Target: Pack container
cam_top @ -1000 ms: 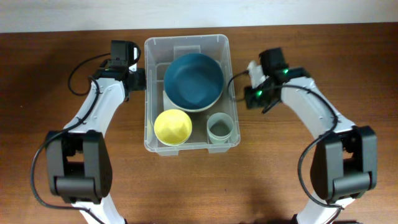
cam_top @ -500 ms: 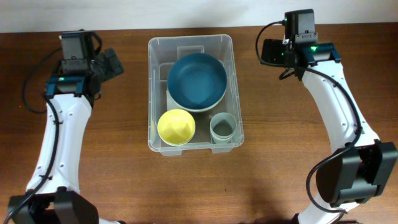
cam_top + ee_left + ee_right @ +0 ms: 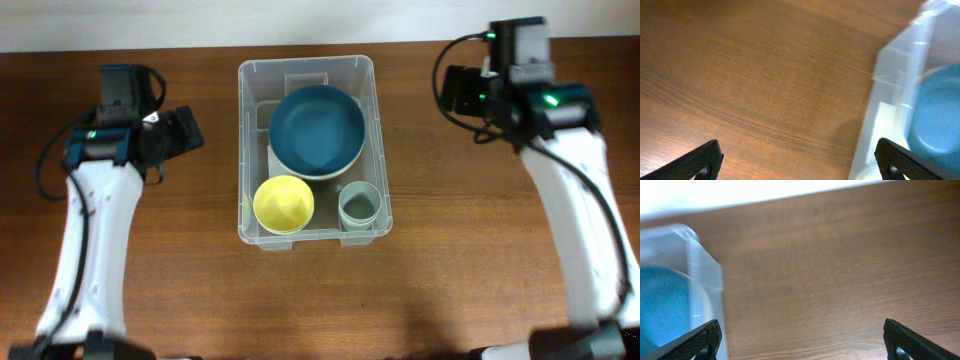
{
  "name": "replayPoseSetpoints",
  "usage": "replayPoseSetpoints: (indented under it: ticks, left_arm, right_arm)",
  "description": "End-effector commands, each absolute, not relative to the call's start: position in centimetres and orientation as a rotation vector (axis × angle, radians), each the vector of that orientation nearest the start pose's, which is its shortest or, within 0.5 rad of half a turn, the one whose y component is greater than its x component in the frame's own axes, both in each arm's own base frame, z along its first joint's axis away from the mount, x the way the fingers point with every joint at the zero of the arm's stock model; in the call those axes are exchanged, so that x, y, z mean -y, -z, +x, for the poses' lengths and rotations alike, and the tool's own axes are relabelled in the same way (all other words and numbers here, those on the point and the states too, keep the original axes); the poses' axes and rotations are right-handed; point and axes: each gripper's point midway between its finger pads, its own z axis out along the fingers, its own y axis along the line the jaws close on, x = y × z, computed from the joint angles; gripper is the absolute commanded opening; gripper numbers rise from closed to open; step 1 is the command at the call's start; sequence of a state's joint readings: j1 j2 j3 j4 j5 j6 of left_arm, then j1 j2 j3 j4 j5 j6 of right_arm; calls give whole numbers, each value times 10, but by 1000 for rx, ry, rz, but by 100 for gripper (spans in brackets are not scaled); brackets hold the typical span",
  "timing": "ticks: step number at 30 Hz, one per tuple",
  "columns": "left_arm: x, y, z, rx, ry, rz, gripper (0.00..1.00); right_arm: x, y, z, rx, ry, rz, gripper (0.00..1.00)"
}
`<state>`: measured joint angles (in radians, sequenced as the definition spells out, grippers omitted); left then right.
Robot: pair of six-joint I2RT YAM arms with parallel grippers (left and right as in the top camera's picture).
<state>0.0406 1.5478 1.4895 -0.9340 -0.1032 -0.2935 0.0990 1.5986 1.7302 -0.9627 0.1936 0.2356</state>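
The clear container (image 3: pixel 305 65) stands in the middle of the wooden table. Inside it lie a large blue bowl (image 3: pixel 318 130), a yellow bowl (image 3: pixel 283 203) and a grey-green cup (image 3: pixel 358 205). My left gripper (image 3: pixel 185 135) hovers to the container's left, apart from it, open and empty. In the left wrist view the left gripper (image 3: pixel 800 162) spans bare wood, with the container wall (image 3: pixel 890 75) on the right. My right gripper (image 3: pixel 455 90) is off the container's upper right, open and empty. The right wrist view has the right gripper (image 3: pixel 802 342) over wood, with the container corner (image 3: pixel 705 270) at the left.
Bare brown wood (image 3: pixel 320 300) surrounds the container on all sides. A pale wall or strip (image 3: pixel 320 20) runs along the table's far edge. Black cables loop from both arms near the grippers.
Both grippers were at the container's sides a second ago. They have drawn back outward and now stand wide open. The container shifted slightly toward the right.
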Motion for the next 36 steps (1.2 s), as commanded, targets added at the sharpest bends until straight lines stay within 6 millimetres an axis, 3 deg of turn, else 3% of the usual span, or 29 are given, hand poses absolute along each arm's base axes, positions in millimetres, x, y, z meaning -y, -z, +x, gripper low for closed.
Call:
replayPoseSetpoints:
  ticks: [1,6,11,16,20,26,31,36]
  left_arm:
    - [-20,-268,369,-2425,3,-256,99]
    - [-8,-293,321,-2338,0,-135,100]
    - [16,-298,271,-2236,51,95,100]
    - [18,-290,226,-2147,65,113,100]
    - [18,-276,198,-2108,68,108,99]
    - [17,-270,186,-2086,110,39,100]
    - [17,-269,186,-2087,109,39,99]
    - [17,-269,186,-2087,109,39,99]
  right_arm:
    - [-4,-327,402,-2268,39,364,99]
    - [7,-335,366,-2221,59,460,99]
    - [9,-325,321,-2184,78,488,99]
    - [6,-294,270,-2163,72,514,99]
    - [1,-253,230,-2179,40,465,99]
    - [5,-212,195,-2181,8,427,99]
    - [1,-197,189,-2203,-28,409,99]
    - [1,-195,189,-2210,-24,409,99]
